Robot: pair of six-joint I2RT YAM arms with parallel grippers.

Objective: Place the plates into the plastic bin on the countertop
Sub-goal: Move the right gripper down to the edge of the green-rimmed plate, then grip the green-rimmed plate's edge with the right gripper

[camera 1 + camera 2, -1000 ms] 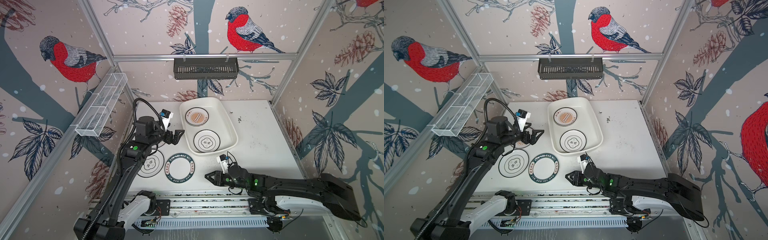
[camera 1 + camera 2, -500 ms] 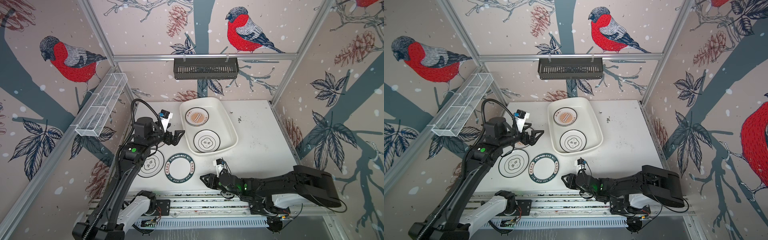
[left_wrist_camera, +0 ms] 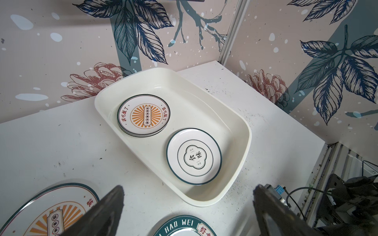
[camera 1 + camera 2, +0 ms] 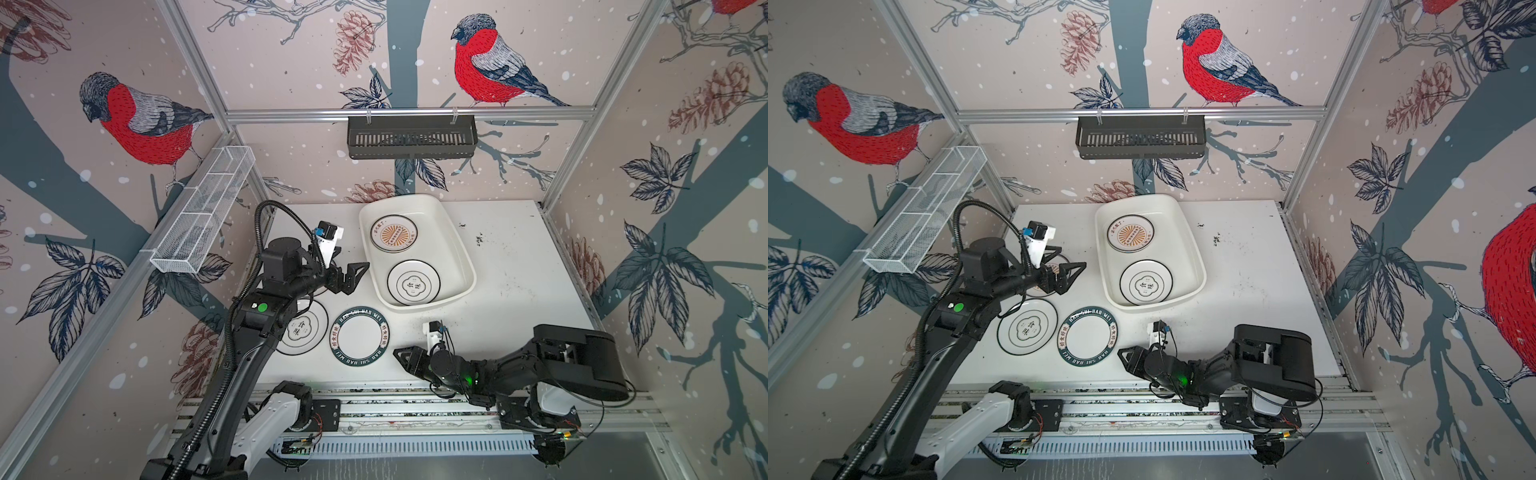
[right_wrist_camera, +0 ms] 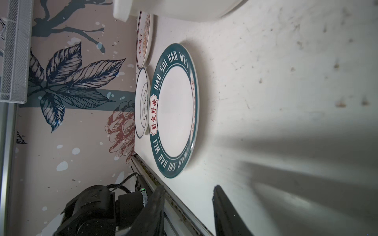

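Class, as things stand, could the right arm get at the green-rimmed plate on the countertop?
Probably yes: the right gripper sits open and empty just beside the green-rimmed plate, with only bare countertop between them, though the plate lies flat.

Brightly and evenly lit from overhead in both top views, with only short, soft shadows on the countertop (image 4: 498, 266) along the near wall of the plastic bin (image 4: 451, 237) at mid-frame. Sharp throughout, yet bowed by wide-angle distortion toward the frame edges, most plainly along the aluminium rails (image 4: 195, 66) at upper left. In the left wrist view, crisp on the plastic bin and blurred on the close, dark fingers (image 3: 106, 210) of the left gripper (image 3: 188, 188). In the right wrist view, dimmed by broad soft-edged shadows across the countertop, defocused on the fingers (image 5: 229, 214) of the right gripper (image 5: 189, 187), with faint sheen on the green-rimmed plate (image 5: 176, 110).
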